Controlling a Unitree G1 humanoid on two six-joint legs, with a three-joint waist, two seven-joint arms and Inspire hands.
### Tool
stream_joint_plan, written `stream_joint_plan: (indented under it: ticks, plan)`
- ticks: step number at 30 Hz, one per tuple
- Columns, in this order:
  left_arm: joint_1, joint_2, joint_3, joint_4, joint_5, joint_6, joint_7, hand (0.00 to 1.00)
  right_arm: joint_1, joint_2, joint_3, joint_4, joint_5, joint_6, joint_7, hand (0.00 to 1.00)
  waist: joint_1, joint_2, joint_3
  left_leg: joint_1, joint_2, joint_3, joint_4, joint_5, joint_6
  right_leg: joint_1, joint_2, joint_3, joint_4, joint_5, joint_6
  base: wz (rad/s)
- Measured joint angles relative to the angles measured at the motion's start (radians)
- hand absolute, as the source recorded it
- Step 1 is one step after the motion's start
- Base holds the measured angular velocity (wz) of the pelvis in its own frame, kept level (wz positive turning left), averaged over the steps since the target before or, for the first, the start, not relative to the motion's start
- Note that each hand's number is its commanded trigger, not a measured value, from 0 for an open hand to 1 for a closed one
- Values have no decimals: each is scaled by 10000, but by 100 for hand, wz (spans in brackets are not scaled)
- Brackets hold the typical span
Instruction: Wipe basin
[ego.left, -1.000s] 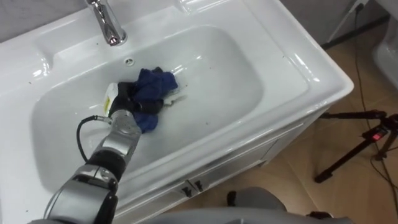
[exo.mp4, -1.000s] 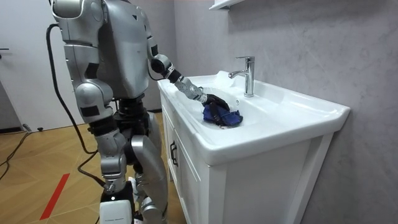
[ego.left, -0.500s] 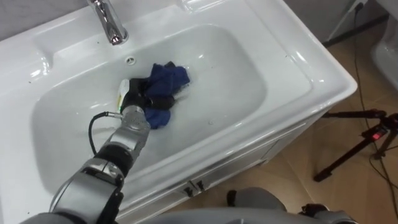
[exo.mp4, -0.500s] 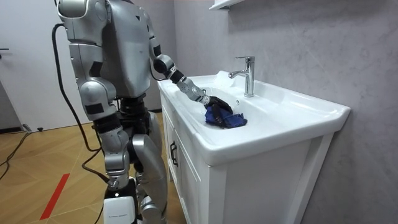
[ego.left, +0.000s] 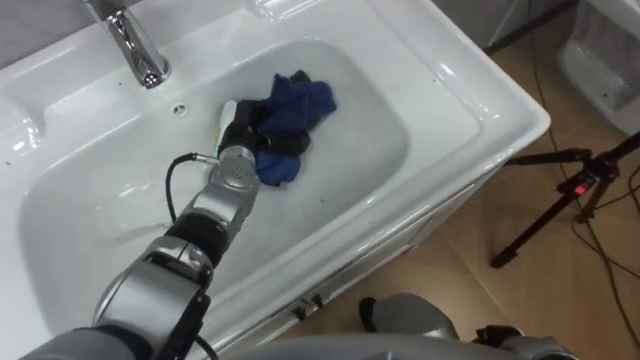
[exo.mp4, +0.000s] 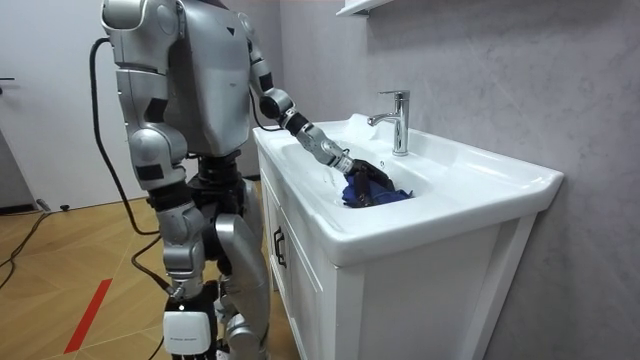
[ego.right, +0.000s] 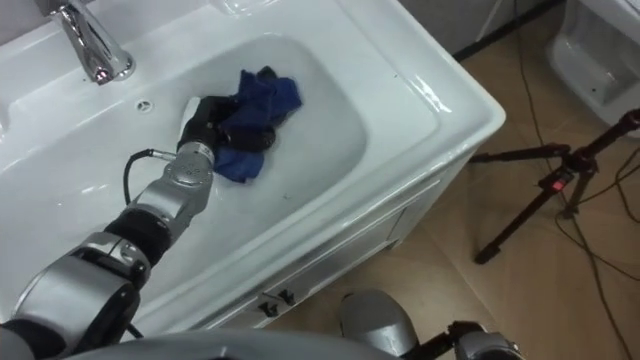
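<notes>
Wiping the basin: left hand grasps blue cloth; next stroke probably wants the wall beyond it.

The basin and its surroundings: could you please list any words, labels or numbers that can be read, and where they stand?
None can be read.
The basin, tap and blue cloth show no writing.
The red light on the tripod is too small to read.
</notes>
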Motion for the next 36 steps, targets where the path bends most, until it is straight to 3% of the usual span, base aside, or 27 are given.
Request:
stream_joint_plan:
  ticks: [4, 13, 21, 27, 32, 36]
  plan:
    - [0, -17, -86, -126, 10, 4, -4, 100, -65, 0, 1, 65, 291, -116, -4, 0, 7, 84, 48, -23, -2, -18, -10, -11, 3, -12, -1, -3, -11, -16, 22, 0]
    - [-1, -28, -767, -588, 23, -1, -9, 100, -253, -76, 395, 169, 517, -493, -31, 0, 21, 138, 48, -99, 1, -71, -20, -18, 18, 40, -3, -33, -171, -13, 51, 3]
    - [-23, -132, -767, -528, 323, -53, -147, 100, -237, -118, 382, 266, 662, -607, -127, 0, 30, 220, 84, -99, 8, -63, -26, -32, 40, 165, -31, -128, -346, 14, 91, 4]
    - [26, -91, -633, -484, 1723, -153, -428, 100, -162, -125, 369, 267, 634, -549, -66, 0, 120, 166, 91, -51, -7, -61, -16, -31, 40, 156, -8, -19, -277, 2, 95, -3]
    - [301, -32, -364, -474, 3904, -303, -456, 100, 133, -21, 365, 194, 227, -431, 113, 0, 374, -173, 100, 116, 1, 77, 35, -39, 26, 186, 11, 34, -141, -146, 80, -4]
    - [346, -66, -146, -144, 4746, -437, -456, 100, 267, -25, 362, 202, -278, -178, 121, 0, 574, -274, 97, 264, 29, 85, -49, -90, -24, 378, 50, 24, -102, -153, 64, -3]
